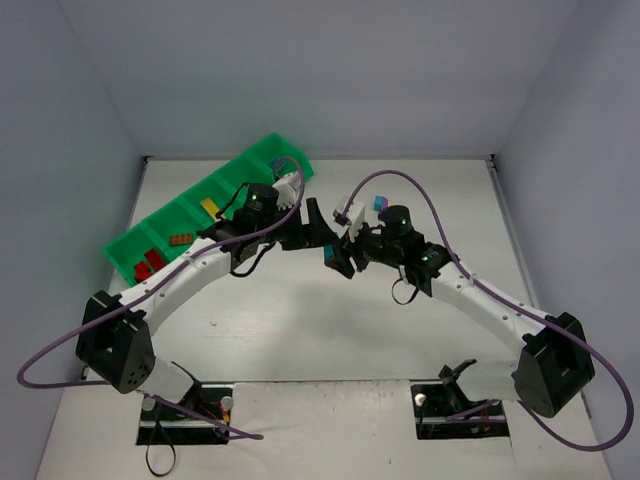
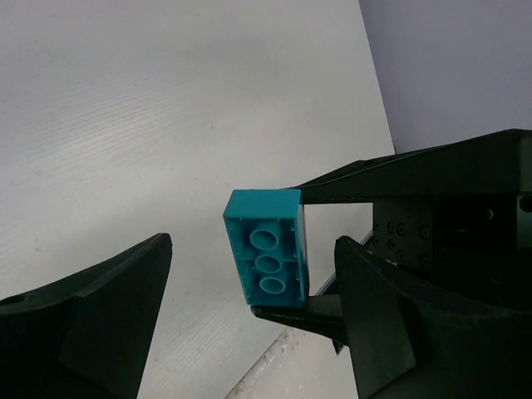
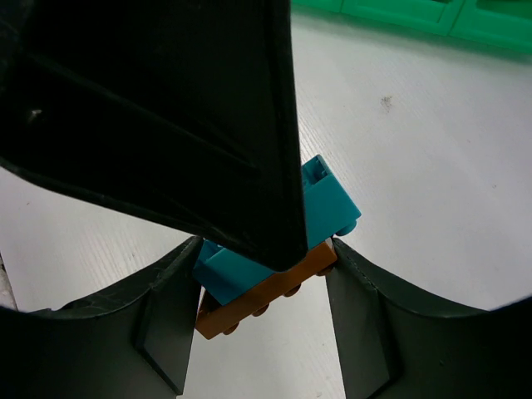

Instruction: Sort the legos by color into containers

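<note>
Lego brick (image 2: 268,258) in teal sits clamped in right pincer (image 3: 264,278), between the spread-apart fingers of left pincer (image 2: 253,245).

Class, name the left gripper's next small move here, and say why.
Probably close the left gripper on the teal brick: its open jaws flank that brick, which the right gripper holds stuck to a brown-orange brick, so they need pulling apart.

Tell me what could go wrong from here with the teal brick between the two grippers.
The right gripper pinches a teal brick stuck to a brown-orange brick; the open left gripper straddles it. Pulling them apart could drop one onto the table, away from the green tray. The grippers may also collide.
</note>
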You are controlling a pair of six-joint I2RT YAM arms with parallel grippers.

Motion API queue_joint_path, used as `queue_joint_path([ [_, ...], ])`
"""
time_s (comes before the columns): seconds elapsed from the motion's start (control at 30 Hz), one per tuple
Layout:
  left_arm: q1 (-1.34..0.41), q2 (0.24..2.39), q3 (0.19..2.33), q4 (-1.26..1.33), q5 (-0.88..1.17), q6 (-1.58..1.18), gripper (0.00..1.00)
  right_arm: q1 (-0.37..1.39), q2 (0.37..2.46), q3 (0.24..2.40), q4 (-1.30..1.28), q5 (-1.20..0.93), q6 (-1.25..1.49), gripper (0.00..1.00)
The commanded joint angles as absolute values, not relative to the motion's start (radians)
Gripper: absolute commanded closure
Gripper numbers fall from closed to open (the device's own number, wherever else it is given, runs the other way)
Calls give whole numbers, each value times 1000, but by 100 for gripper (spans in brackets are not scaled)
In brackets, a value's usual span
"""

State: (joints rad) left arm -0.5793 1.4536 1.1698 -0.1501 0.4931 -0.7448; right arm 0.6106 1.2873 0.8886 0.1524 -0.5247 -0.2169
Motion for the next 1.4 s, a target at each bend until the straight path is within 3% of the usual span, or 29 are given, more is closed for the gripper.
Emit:
queue_joint_path([
  [0.0,-594,1440,1241,-46,503,-750,28,620,1273,939,199,-537,-225,97],
  [0.27,-606,1474,1243,-29,526,-752,29,620,1284,943,198,-525,-232,97],
  [0.47,-614,1502,1246,-38,531,-749,39,620,1285,948,198,-515,-236,97],
  [0.6,-614,1503,1247,-35,525,-742,51,618,1285,943,198,-509,-238,97],
  [0.7,-614,1506,1252,-35,526,-735,68,618,1290,939,198,-506,-238,96],
  [0.73,-614,1508,1252,-34,528,-733,82,618,1290,937,198,-506,-238,96],
  [0.8,-614,1508,1253,-32,534,-730,90,618,1289,931,198,-500,-236,93],
  [0.87,-612,1511,1255,-32,544,-716,97,617,1286,925,198,-496,-235,77],
  [0.9,-612,1511,1255,-32,545,-716,98,617,1284,925,198,-494,-235,77],
  [1.03,-611,1506,1250,-31,545,-698,98,615,1276,910,196,-483,-222,42],
  [1.13,-604,1497,1247,-25,545,-686,98,615,1270,907,192,-482,-218,25],
  [1.23,-595,1494,1246,-25,548,-681,98,614,1267,904,184,-465,-213,15],
  [1.37,-588,1483,1235,-17,528,-693,98,612,1264,899,178,-463,-187,12],
])
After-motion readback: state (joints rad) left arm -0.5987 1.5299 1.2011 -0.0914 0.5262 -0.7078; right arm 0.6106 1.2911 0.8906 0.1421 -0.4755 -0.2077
